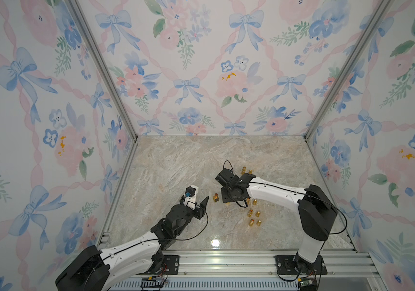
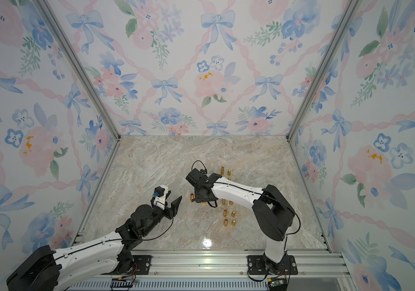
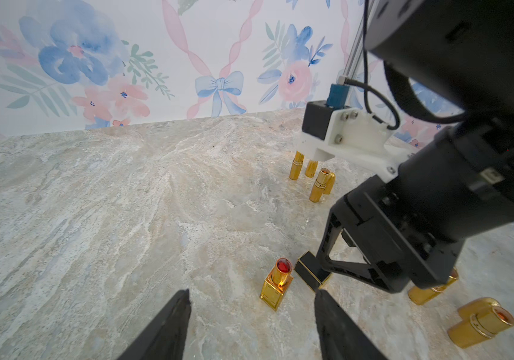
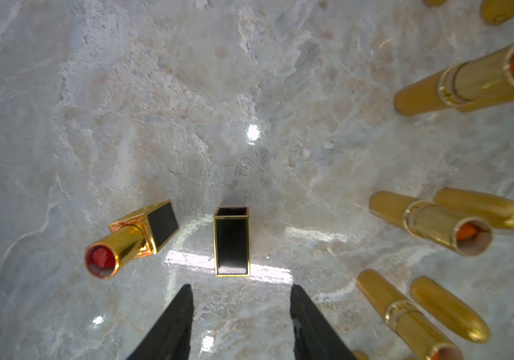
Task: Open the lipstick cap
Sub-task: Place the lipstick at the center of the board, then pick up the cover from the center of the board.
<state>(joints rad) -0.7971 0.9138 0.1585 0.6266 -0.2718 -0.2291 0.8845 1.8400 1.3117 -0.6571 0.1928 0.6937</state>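
On the glossy beige marble tabletop (image 1: 176, 163), the square gold-and-black lipstick (image 3: 276, 283) stands upright with its red stick exposed. Its cap is already off. The black rectangular cap with gold trim (image 4: 231, 243) rests just beside the lipstick without touching it, and it seems to lie on its side, though that is hard to judge. The right gripper (image 4: 240, 286) hangs low over this spot, its two black fingers spread apart with nothing between them. In the right wrist view the cap sits just ahead of the fingertips and is not enclosed by them. The left gripper (image 3: 251, 291) points at the same pair from the opposite side, short of the lipstick, and its fingers are also parted and empty. In both top views the lipstick (image 1: 216, 197) shows as a small gold block between the two arms. To the robot's right of it stand several round gold lipstick tubes (image 4: 430, 223), uncapped with orange tips showing. Each has a bullet-shaped gold cap (image 4: 480, 207) close alongside.
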